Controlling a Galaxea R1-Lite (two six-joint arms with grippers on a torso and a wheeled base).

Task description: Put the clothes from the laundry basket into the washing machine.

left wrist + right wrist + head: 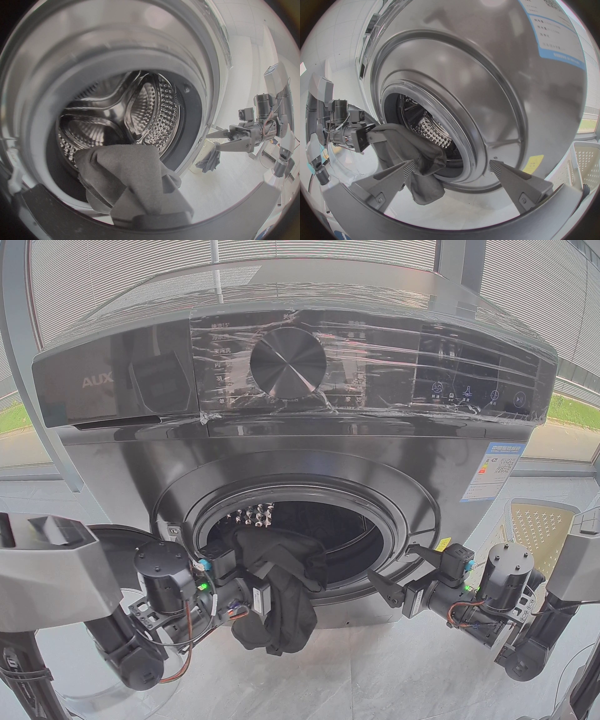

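A dark grey, glossy front-loading washing machine (350, 440) stands on the pale floor (387, 671) with its round mouth open, showing the studded steel drum (147, 106). The left gripper (256, 596) sits at the lower left of that mouth, clamped on a black, soft cloth garment (284, 590). The garment's upper part lies folded over the mouth's lower rim and reaches just inside the drum (137, 168), while the rest hangs down outside the machine's front, clear of the floor (422, 156). The right gripper (389, 562) hangs near the lower right of the mouth, its jaws spread wide with nothing between them, apart from the garment. A cream, perforated plastic laundry basket (540, 527) stands beside the machine on the robot's right, behind the right arm.
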